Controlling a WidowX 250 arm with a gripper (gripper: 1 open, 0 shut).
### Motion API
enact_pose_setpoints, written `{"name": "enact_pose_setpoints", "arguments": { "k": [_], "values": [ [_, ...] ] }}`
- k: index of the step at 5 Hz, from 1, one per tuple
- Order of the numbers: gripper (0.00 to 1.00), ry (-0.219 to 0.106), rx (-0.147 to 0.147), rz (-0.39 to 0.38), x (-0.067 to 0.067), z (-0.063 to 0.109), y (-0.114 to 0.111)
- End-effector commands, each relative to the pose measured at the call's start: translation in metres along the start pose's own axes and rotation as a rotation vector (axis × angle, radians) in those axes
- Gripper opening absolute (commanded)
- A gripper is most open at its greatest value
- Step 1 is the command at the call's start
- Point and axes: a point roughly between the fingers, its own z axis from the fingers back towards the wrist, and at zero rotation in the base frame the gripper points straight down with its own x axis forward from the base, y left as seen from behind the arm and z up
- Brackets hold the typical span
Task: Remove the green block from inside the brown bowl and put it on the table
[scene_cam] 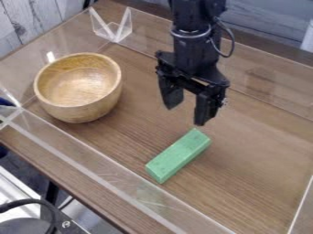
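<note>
The green block (178,154) lies flat on the table (257,146), toward the near right, pointing diagonally. My gripper (186,104) hangs above its far end, pointing straight down, open and holding nothing. There is a clear gap between the fingertips and the block. The brown bowl (79,86) stands to the left, and its pale inside holds nothing.
Low clear acrylic walls (73,166) run along the near and left edges of the table. A clear acrylic stand (113,27) sits at the far side behind the bowl. Black cables show at the bottom left corner.
</note>
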Motion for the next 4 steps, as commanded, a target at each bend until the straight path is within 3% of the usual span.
{"name": "enact_pose_setpoints", "arguments": {
  "k": [1,2,4],
  "values": [
    [1.0,-0.038,0.01,-0.001,0.01,0.006,0.003],
    [1.0,-0.018,0.014,0.003,0.009,-0.001,0.005],
    [1.0,-0.006,0.018,0.015,0.009,-0.005,0.007]
  ]
}}
